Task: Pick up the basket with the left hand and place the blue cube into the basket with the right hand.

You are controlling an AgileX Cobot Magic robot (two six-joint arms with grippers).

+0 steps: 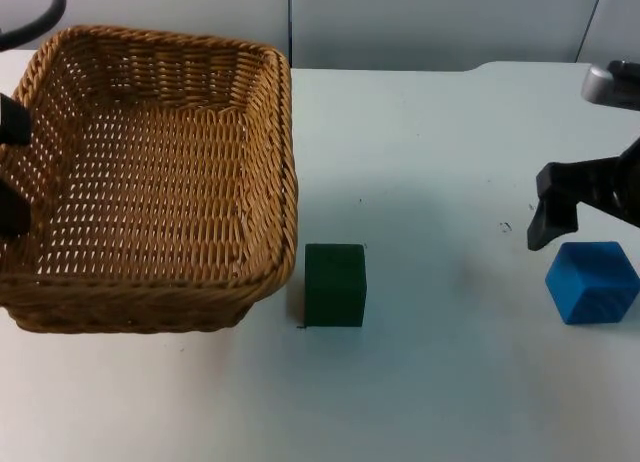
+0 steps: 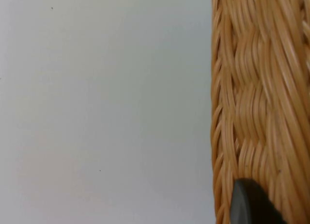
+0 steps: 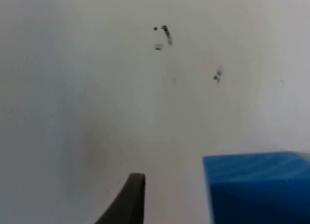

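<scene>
Basket gripped on the left, right claw closing in on the blue cube.

Basket (image 1: pixel 150 182) is filling upper left, my left gripper (image 1: pixel 12 172) pinching its left rim. Green block (image 1: pixel 335 285) is sitting centre. Blue cube (image 1: pixel 592 281) is sitting lower right; my right gripper (image 1: pixel 600 207), spread, is hovering just above-left. I'm needing to centre over it, then drop straight.

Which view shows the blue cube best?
The top view: the whole blue cube sits on the white table, just below the right gripper. The right wrist view catches part of it. The left wrist view shows the basket wall.
</scene>
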